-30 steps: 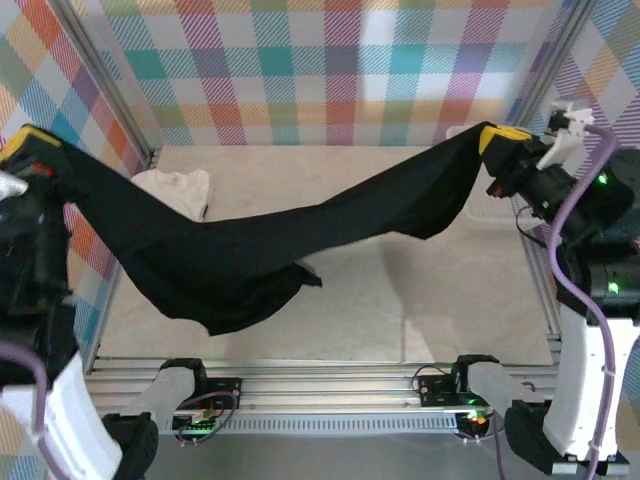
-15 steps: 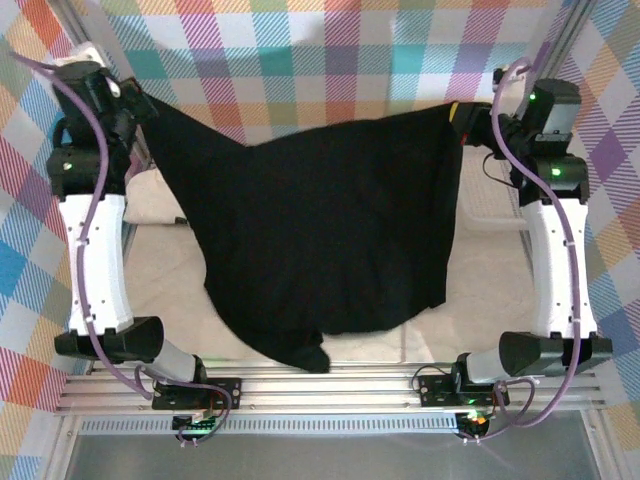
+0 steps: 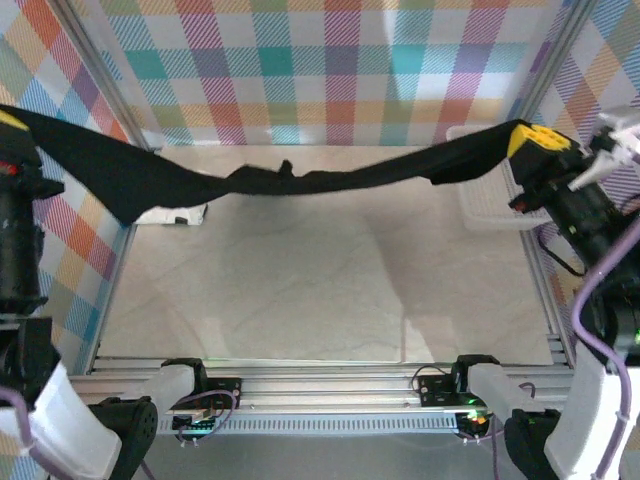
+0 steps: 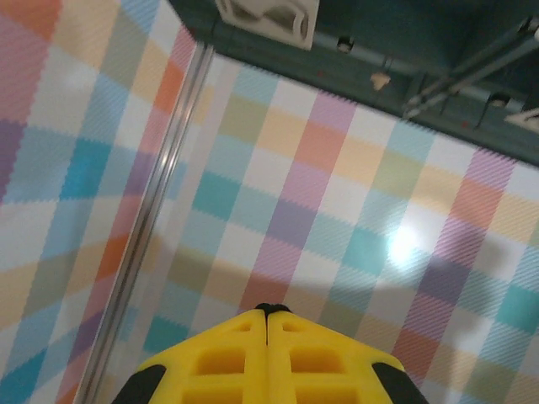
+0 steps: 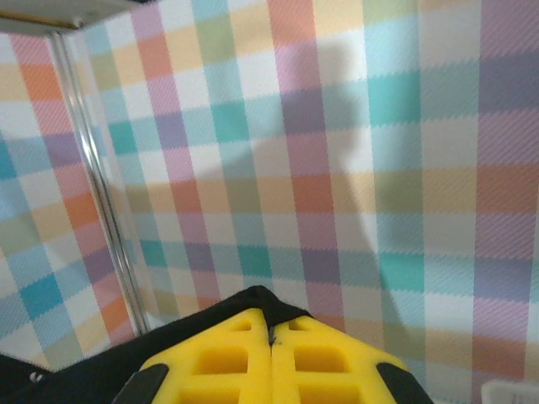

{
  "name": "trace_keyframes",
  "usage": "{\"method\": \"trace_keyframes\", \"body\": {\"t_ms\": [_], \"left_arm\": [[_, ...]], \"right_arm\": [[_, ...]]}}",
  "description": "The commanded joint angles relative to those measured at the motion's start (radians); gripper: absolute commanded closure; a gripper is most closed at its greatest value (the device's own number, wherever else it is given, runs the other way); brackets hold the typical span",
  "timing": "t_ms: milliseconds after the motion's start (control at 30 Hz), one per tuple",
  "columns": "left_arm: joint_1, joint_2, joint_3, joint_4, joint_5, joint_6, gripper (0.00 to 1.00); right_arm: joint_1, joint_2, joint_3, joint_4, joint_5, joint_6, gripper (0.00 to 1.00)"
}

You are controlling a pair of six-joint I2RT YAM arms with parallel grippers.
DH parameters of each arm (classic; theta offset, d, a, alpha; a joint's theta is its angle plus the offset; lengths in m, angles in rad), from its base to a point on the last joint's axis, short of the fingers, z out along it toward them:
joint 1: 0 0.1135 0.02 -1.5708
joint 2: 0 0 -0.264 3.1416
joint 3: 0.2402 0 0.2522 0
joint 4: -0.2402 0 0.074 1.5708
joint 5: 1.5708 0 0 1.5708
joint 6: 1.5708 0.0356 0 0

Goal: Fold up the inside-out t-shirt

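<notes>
The inside-out t-shirt (image 3: 320,180) is black and hangs pulled out in a long narrow band above the far half of the table, with a small bunch near its middle. My left gripper (image 3: 10,120) is shut on its left end at the far left edge. In the left wrist view a sliver of black cloth (image 4: 271,307) sticks out from the closed yellow fingertips (image 4: 244,337). My right gripper (image 3: 520,140) is shut on the right end. In the right wrist view black cloth (image 5: 194,324) wraps over the closed yellow fingers (image 5: 236,353).
A smaller white garment (image 3: 175,213) lies on the table at the back left, partly under the black band. A white basket (image 3: 490,205) stands at the right edge by the right arm. Plaid walls enclose the marble tabletop (image 3: 320,290) on three sides.
Half a second ago the shirt hung as a wide sheet. Now it is drawn into a thin band, and both arms have swung outward to the sides.
</notes>
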Motion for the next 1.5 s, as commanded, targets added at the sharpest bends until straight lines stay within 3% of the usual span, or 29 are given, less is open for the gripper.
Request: {"method": "trace_keyframes", "body": {"t_ms": [0,300,600,800,867,933,967,1033,1100,1167,1267,1333,1400,1467], "left_arm": [[0.017,0.017,0.066,0.005,-0.004,0.028,1.00],[0.017,0.190,0.197,0.045,-0.032,0.095,1.00],[0.016,0.570,0.197,0.152,0.038,0.061,1.00],[0.008,0.914,0.239,0.258,0.033,0.052,1.00],[0.006,1.073,0.368,0.245,0.022,0.059,1.00],[0.005,1.252,0.556,0.216,0.019,0.065,1.00],[0.004,1.306,0.614,0.208,0.021,0.063,0.97],[-0.003,1.342,0.609,0.215,0.026,0.066,0.74],[-0.011,1.335,0.590,0.191,0.056,0.068,0.48],[-0.026,1.312,0.585,0.138,0.107,0.057,0.39],[-0.074,1.248,0.573,0.026,0.170,0.040,0.29],[-0.120,1.172,0.504,-0.023,0.206,0.037,0.26],[-0.174,1.063,0.352,-0.023,0.218,0.037,0.24],[-0.233,0.909,0.089,0.051,0.209,0.029,0.23]], "right_arm": [[-0.001,0.001,0.064,-0.041,0.019,-0.020,1.00],[0.000,0.124,0.174,-0.037,0.014,-0.033,1.00],[0.001,0.358,0.079,0.116,-0.005,-0.038,1.00],[0.030,0.687,0.055,0.264,0.010,-0.028,1.00],[0.051,0.858,0.149,0.264,0.039,-0.042,1.00],[0.069,1.082,0.362,0.183,0.055,-0.039,0.96],[0.071,1.178,0.488,0.123,0.059,-0.039,0.90],[0.074,1.386,0.801,-0.046,0.080,-0.048,0.71],[0.074,1.510,1.028,-0.187,0.118,-0.065,0.63],[0.073,1.521,1.078,-0.282,0.131,-0.086,0.60],[0.088,1.397,0.881,-0.367,0.131,-0.138,0.56],[0.109,1.225,0.545,-0.296,0.150,-0.172,0.54],[0.117,1.016,0.176,-0.130,0.139,-0.172,0.52],[0.116,0.857,-0.083,-0.058,0.143,-0.133,0.51]]}}
